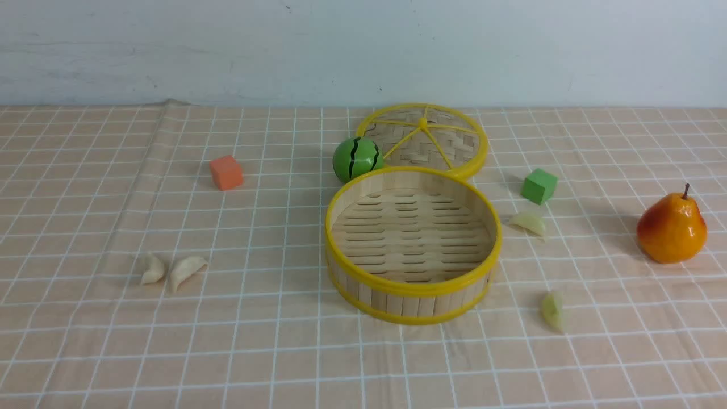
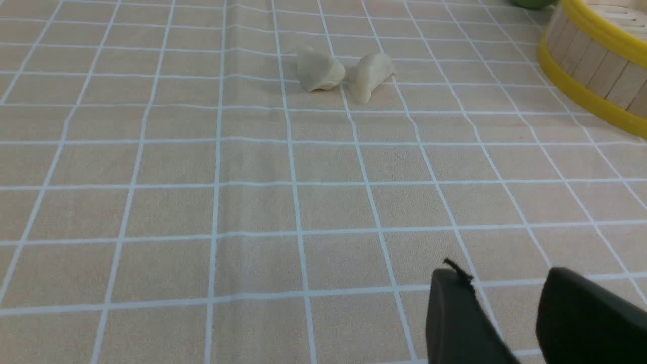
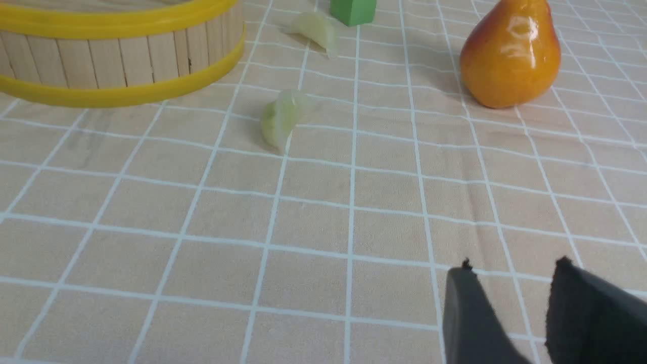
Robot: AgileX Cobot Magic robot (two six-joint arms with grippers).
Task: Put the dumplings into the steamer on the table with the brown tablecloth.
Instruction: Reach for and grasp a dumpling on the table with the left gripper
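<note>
Beneath a pale wall (image 1: 363,45), wrinkled brown tablecloth (image 1: 85,341) with white grid

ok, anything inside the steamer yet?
Nothing visible: the steamer shows only bare slatted floor. Its near wall hides a thin strip of that floor. All four dumplings lie outside on the tablecloth.

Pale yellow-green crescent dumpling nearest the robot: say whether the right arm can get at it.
Probably yes: only bare tan grid-lined cloth lies between the right gripper and the dumpling; the bamboo steamer stands apart.
</note>
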